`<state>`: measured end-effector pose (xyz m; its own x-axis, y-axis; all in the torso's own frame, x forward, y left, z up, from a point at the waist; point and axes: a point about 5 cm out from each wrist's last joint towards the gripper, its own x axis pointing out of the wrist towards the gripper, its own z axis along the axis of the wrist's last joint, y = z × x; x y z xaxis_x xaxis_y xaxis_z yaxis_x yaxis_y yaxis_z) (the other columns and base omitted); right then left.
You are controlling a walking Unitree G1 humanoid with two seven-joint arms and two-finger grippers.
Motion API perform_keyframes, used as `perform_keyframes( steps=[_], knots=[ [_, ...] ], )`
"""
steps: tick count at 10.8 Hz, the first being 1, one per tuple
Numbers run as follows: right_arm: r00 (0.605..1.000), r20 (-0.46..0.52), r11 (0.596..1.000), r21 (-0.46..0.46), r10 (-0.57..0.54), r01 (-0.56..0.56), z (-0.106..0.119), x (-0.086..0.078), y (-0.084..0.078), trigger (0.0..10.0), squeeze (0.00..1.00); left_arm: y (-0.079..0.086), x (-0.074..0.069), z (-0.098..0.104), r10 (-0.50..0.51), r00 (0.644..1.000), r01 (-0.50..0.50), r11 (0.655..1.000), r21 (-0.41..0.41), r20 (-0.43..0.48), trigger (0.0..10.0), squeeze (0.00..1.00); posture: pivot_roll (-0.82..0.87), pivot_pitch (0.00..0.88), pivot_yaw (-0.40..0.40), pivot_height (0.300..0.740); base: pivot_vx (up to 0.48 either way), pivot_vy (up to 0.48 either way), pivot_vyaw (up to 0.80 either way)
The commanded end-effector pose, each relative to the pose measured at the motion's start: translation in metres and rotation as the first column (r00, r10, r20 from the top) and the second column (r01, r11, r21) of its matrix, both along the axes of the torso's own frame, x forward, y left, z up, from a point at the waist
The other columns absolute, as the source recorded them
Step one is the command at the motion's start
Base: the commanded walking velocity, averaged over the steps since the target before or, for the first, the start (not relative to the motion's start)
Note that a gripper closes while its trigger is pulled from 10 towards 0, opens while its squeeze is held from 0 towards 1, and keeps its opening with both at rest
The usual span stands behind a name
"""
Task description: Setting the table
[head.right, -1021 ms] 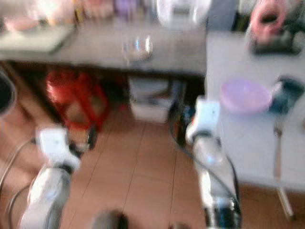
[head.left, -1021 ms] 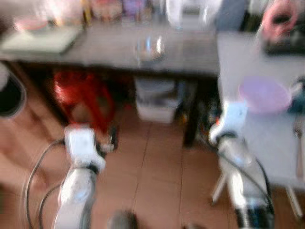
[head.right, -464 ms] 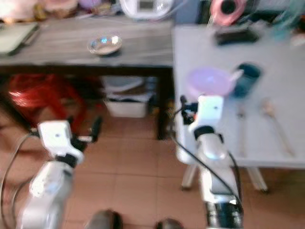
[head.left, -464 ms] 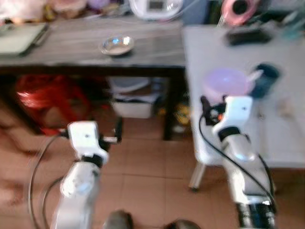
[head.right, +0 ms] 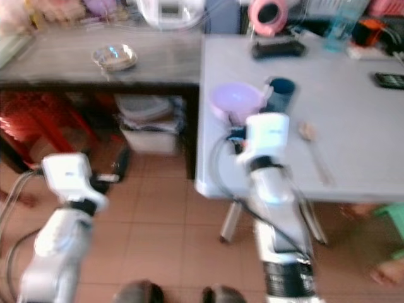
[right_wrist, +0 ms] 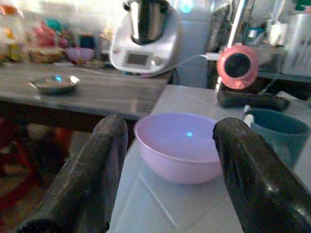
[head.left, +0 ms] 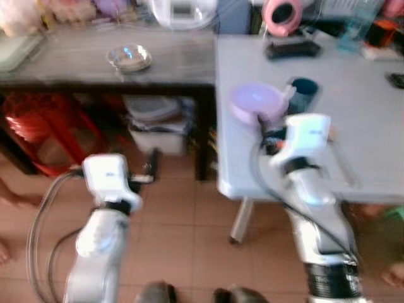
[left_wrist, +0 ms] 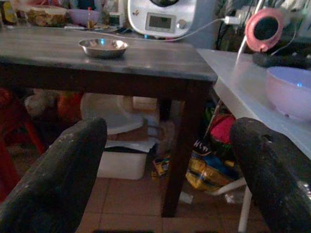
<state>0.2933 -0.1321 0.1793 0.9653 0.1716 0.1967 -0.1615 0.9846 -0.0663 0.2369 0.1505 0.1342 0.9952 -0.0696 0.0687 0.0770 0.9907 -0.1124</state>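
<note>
A purple bowl (head.left: 254,103) stands near the left edge of the white table (head.left: 366,107), with a dark teal cup (head.left: 305,89) just right of it. A spoon (head.right: 314,146) lies on the table further right. My right gripper (right_wrist: 170,194) is open just short of the bowl (right_wrist: 179,145), above the table's near left corner, and nothing is between its fingers. The left gripper (left_wrist: 165,184) is open and empty, held low over the tiled floor and facing the dark wooden table (left_wrist: 146,58).
A steel dish (head.left: 129,58) sits on the dark wooden table, with a white kitchen machine (head.left: 183,11) behind it. Under it are a red stool (head.left: 44,129) and plastic tubs (head.left: 154,123). A pink round object (head.left: 282,16) and a black device (head.left: 291,49) lie at the white table's back. A person's foot (head.left: 394,274) is at the lower right.
The camera has swung right and moved closer, so the white table now lies more in front of me. My right gripper has come nearer to the purple bowl.
</note>
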Motion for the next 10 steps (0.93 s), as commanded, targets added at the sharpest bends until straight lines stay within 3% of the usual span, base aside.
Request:
perform_keyframes(
  steps=[1,7,9,10],
  knots=[
    [1.000,0.007,1.000,-0.011,-0.011,0.011,0.002,0.001,-0.004,10.0,0.00,-0.001,-0.001,-0.001,-0.003,1.000,0.003,1.000,-0.002,-0.009,10.0,0.00,0.03,0.104,0.035,0.740,0.000,-0.386,0.00],
    [0.999,-0.033,1.000,-0.006,0.020,-0.020,-0.005,0.001,0.000,10.0,0.00,0.001,0.003,0.004,-0.002,1.000,0.002,1.000,0.022,0.001,10.0,0.00,0.04,0.099,0.041,0.740,0.477,0.000,0.00],
    [0.998,-0.020,0.997,-0.045,0.054,-0.055,-0.004,-0.001,0.005,10.0,0.00,0.006,0.003,0.003,0.047,0.999,-0.047,0.998,0.034,-0.002,10.0,0.00,0.04,0.100,0.040,0.740,0.000,0.000,0.00],
    [0.997,-0.012,0.996,-0.047,0.075,-0.075,-0.003,-0.001,0.008,10.0,0.20,0.007,0.004,0.003,0.057,0.998,-0.057,0.998,0.040,-0.002,10.0,0.00,0.04,0.100,0.040,0.740,0.000,0.000,0.80]
  ],
)
